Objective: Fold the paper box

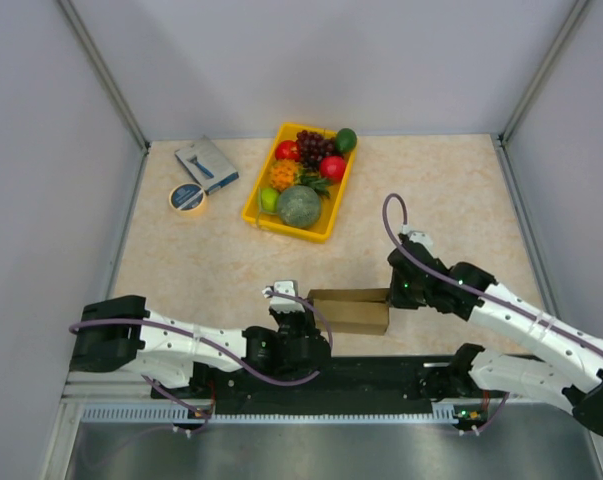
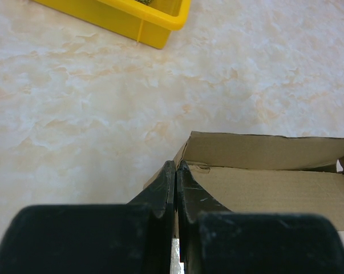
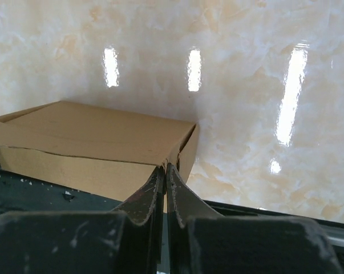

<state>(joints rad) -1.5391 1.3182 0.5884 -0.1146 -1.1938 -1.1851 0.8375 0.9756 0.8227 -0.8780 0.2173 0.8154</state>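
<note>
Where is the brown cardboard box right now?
In the top view the paper box sits near the front edge of the table, between the left gripper and the right gripper, nearer than the yellow tray.

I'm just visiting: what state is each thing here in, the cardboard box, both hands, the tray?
paper box, folded up into a box shape, at the near edge of the table
left hand, shut, tips at the box's left end
right hand, shut, tips at its right corner
yellow tray, filled with fruit

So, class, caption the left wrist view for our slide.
Shut left fingers at a corner of the paper box, yellow tray beyond.
</note>
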